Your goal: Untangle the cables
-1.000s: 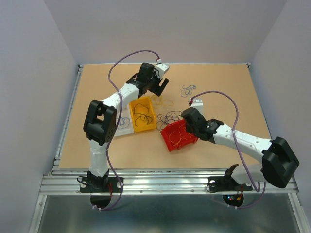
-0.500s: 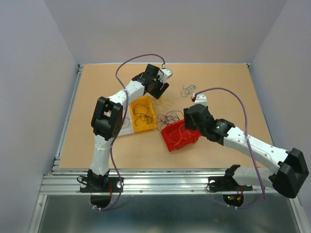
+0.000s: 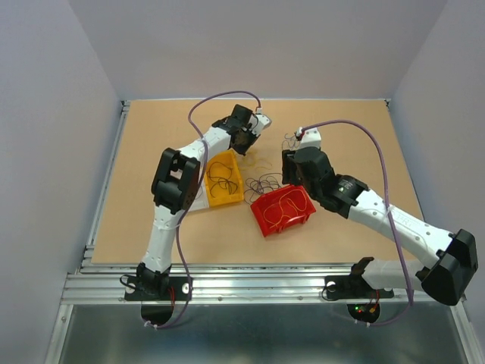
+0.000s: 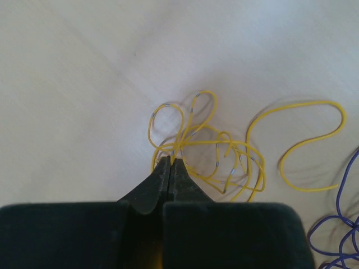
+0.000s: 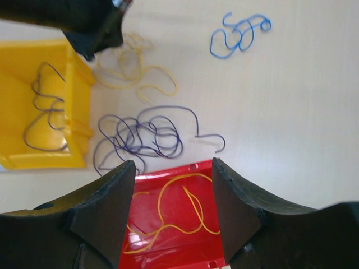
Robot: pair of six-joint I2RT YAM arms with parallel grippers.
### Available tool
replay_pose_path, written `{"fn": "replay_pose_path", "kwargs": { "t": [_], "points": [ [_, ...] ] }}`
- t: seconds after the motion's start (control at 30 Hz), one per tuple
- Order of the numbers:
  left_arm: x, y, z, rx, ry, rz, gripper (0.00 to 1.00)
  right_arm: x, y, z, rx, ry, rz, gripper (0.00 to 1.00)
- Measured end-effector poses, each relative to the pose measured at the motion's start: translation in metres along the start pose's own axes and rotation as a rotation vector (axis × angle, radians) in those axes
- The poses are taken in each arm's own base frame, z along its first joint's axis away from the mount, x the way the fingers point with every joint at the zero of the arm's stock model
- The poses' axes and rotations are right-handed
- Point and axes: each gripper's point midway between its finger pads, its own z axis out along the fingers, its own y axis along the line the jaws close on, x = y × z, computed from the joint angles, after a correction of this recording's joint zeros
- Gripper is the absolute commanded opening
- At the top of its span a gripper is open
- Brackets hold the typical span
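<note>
My left gripper (image 4: 171,161) is shut, its tips pinching a strand of the yellow cable bunch (image 4: 216,151) that lies on the table. In the top view that gripper (image 3: 249,146) sits just beyond the yellow bin's far corner. A dark purple-black cable tangle (image 5: 143,137) lies between the bins. One blue cable (image 5: 238,36) curls alone farther back. My right gripper (image 5: 173,165) is open with nothing between its fingers, hovering over the red bin's far edge, close to the dark tangle (image 3: 265,182).
The red bin (image 5: 182,252) holds one orange-yellow cable (image 5: 190,210). The yellow bin (image 5: 78,95) to its left holds a dark cable (image 5: 42,106). In the top view the two bins (image 3: 262,221) (image 3: 204,186) stand mid-table, with lilac arm cables arching above.
My left gripper came down onto the yellow bunch and shut on a strand. My right gripper drew back from the red bin toward the dark tangle, with an orange-yellow cable lying in the bin.
</note>
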Motion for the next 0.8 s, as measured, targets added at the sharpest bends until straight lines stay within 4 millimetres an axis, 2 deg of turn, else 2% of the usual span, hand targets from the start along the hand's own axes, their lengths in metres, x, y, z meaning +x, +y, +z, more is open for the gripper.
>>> {"fn": "replay_pose_path", "kwargs": {
  "t": [0.13,0.23,0.37,0.43,0.47,0.53,0.6,0.7,0.73,0.8],
  "points": [
    [-0.008,-0.006,-0.01,0.018,-0.069,-0.005,0.0,0.027,-0.006,0.006,0.007,0.032,-0.036,0.62],
    [-0.009,-0.014,-0.037,0.037,-0.121,-0.011,0.0,0.039,-0.008,0.003,-0.034,0.008,-0.056,0.63],
    [-0.04,-0.019,-0.097,0.043,-0.275,-0.015,0.0,0.031,0.0,-0.004,-0.131,-0.106,-0.064,0.63],
    [-0.066,-0.02,-0.137,0.043,-0.387,-0.009,0.0,0.023,0.005,-0.005,-0.17,-0.162,-0.066,0.64],
    [-0.08,-0.02,-0.159,0.042,-0.448,-0.004,0.0,0.017,0.009,-0.005,-0.185,-0.19,-0.067,0.64],
    [-0.098,-0.022,-0.189,0.045,-0.534,0.006,0.0,0.006,0.015,-0.006,-0.215,-0.24,-0.068,0.65],
    [-0.108,-0.026,-0.215,0.063,-0.598,0.014,0.0,-0.009,0.022,-0.009,-0.244,-0.3,-0.059,0.67],
    [-0.114,-0.035,-0.234,0.1,-0.645,0.022,0.0,-0.022,0.028,-0.009,-0.262,-0.352,-0.045,0.72],
    [-0.114,-0.038,-0.236,0.112,-0.649,0.023,0.0,-0.024,0.029,-0.008,-0.266,-0.361,-0.041,0.76],
    [-0.109,-0.045,-0.237,0.142,-0.646,0.022,0.0,-0.025,0.032,-0.008,-0.275,-0.368,-0.041,0.76]
  ]
}}
